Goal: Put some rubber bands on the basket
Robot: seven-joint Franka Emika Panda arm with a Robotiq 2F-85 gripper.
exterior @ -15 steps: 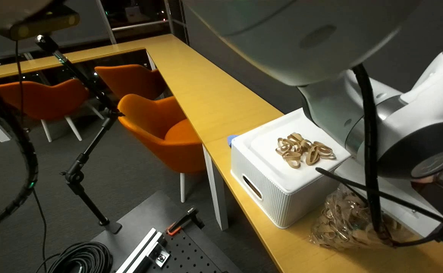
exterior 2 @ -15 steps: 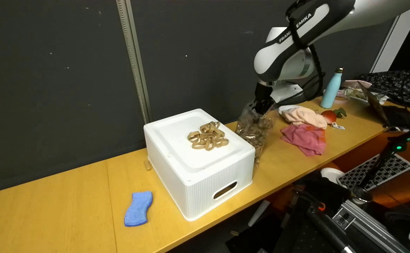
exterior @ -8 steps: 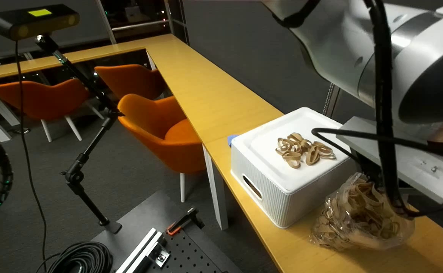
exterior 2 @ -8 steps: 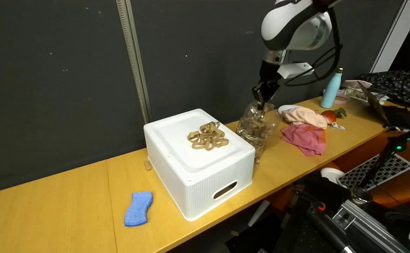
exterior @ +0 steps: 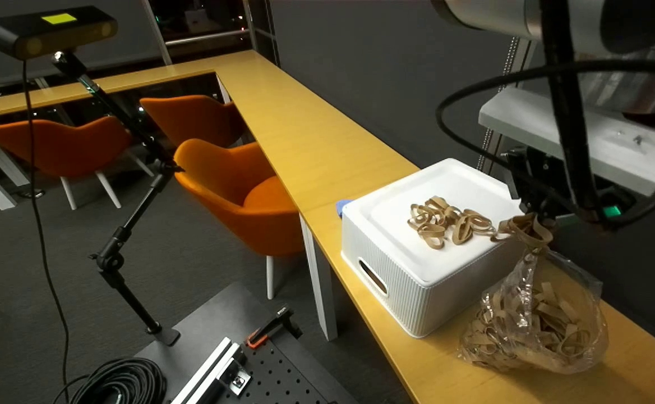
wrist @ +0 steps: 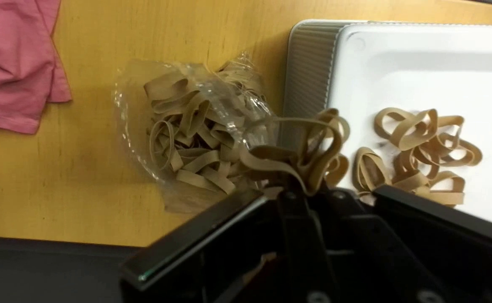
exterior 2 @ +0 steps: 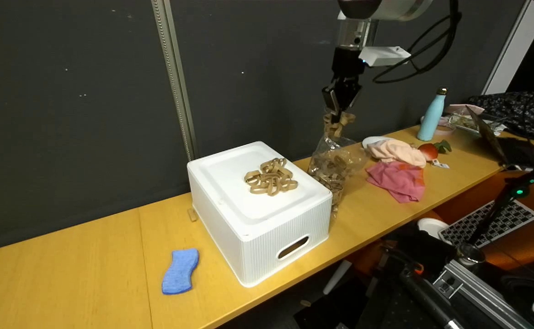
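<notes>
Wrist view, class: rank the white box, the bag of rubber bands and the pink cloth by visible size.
1. White box, cut off by picture edge
2. Bag of rubber bands
3. Pink cloth, also cut off

1. No words, numbers or brand names can be read in any view.
2. In an exterior view, a bright yellow sticker (exterior: pixel 59 18) is on top of a long black camera (exterior: pixel 47 32). It shows as one plain yellow patch, and no letters can be read on it.
3. In an exterior view, a flat white board (exterior 2: pixel 511 220) has rows of small dark shapes all over it. They could be signs or only a pattern; they are too tiny to tell.
</notes>
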